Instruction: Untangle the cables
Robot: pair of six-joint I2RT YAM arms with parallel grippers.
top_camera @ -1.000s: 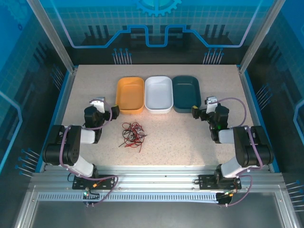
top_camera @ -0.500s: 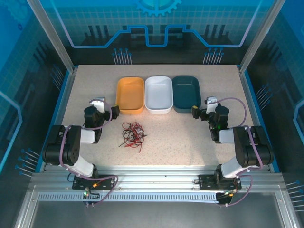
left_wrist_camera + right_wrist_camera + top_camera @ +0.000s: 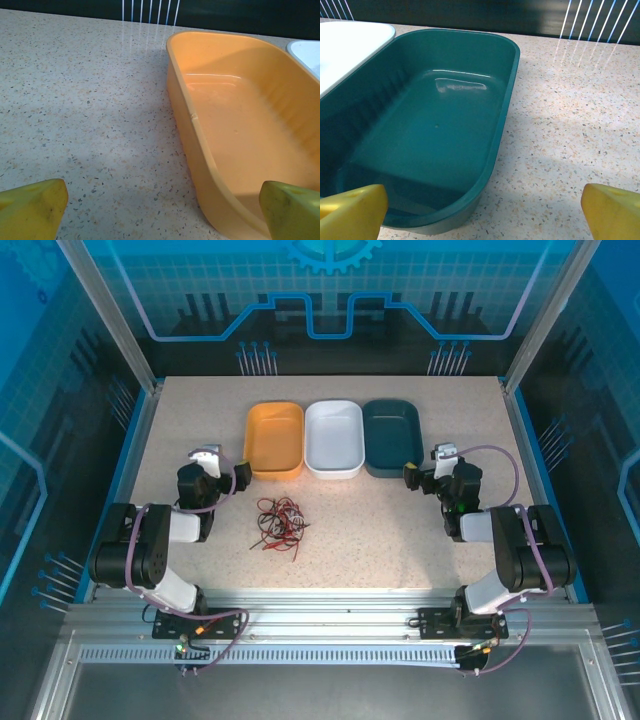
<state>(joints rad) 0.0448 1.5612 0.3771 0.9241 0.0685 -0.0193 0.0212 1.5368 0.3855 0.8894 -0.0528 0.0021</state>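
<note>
Row of bins [image 3: 333, 438] across the table [image 3: 400, 550] middle, cables [image 3: 280, 523] heaped just before the leftmost bin [image 3: 273, 440], apparently not touching it

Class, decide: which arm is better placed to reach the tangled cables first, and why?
Left. The left end effector, open, sits near the cables; the right end effector is farther off, beside the teal tray.

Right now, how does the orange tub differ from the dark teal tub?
The orange tub is bright orange; the dark teal tub is deep blue-green. The orange tub ends the row on the left, the dark teal tub on the right, the white tub between them. The orange tub lies nearer the tangled cables than the dark teal tub. Both are empty, upright and similar in shape.
</note>
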